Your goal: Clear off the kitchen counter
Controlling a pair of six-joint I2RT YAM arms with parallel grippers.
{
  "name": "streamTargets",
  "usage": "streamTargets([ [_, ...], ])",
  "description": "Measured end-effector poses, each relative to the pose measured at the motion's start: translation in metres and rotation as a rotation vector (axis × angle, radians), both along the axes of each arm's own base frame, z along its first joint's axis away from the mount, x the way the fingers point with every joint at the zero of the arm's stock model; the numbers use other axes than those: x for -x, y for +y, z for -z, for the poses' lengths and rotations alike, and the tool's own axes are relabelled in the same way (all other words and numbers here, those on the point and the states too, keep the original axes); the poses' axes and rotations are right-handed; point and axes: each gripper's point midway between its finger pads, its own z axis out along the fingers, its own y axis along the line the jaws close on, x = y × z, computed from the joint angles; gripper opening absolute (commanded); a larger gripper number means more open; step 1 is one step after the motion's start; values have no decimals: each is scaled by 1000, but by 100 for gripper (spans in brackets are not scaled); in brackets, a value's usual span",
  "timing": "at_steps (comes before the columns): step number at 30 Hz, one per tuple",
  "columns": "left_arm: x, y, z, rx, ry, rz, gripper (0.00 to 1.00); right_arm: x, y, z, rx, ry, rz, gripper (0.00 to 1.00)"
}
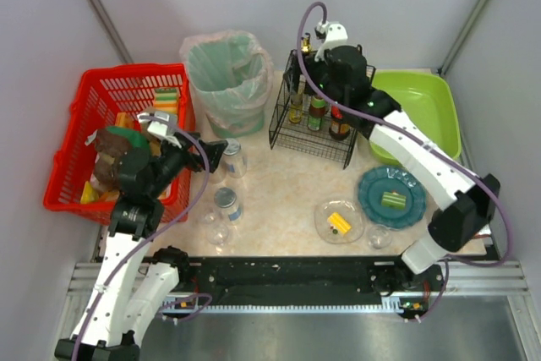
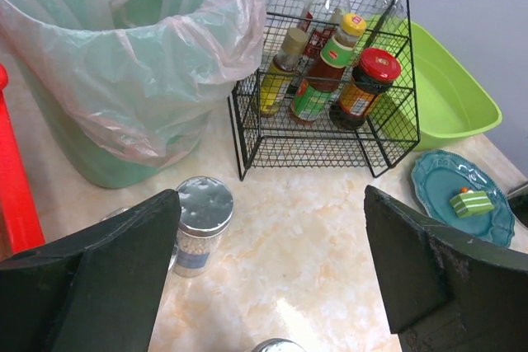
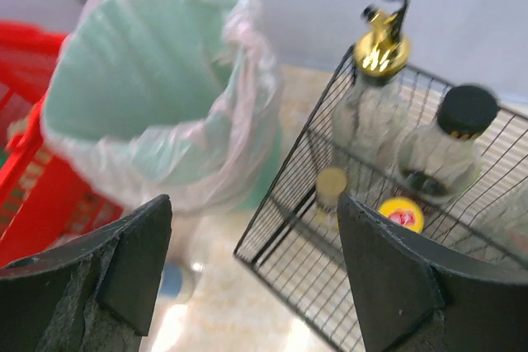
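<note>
The kitchen counter [image 1: 279,196] is a beige marbled top. On it stand a silver-lidded jar [image 1: 226,202] [image 2: 200,222], a clear bottle [image 1: 232,159], a small glass [image 1: 218,231], a clear dish with a yellow piece [image 1: 339,221] and a teal plate with a green block [image 1: 391,196] [image 2: 462,195]. My left gripper [image 1: 211,158] [image 2: 272,204] hovers open just right of the red basket, with the jar beside its left finger and nothing between the fingers. My right gripper [image 1: 319,69] [image 3: 254,208] is open and empty above the wire rack's left end.
A black wire rack [image 1: 314,120] [image 2: 326,133] [image 3: 396,204] holds sauce and oil bottles. A green bin with a plastic bag [image 1: 224,78] [image 3: 157,96] stands left of it. The red basket [image 1: 118,137] of packets is far left, a lime basin [image 1: 420,112] far right.
</note>
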Motion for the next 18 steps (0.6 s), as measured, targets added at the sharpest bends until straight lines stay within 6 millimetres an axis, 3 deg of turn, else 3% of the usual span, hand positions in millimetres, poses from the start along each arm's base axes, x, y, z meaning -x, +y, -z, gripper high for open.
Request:
streamTargets([
  [3,-1,-1,3,-2,11,6,96,34,2,4,8,19,-107,81],
  [5,-1,-1,4,-2,19,6,96,58,5,18,37,44,-172,83],
  [7,2,1,0,-7,49,-2,96,88,16,39,87,70,-257,92],
  [10,7,7,-39,2,27,-39,96,133,41,71,157,107,-397,99],
  [14,28,16,-104,29,-66,-76,96,186,71,112,231,145,-563,99],
  [18,57,21,-132,57,-89,-82,96,221,90,139,240,155,-658,99],
])
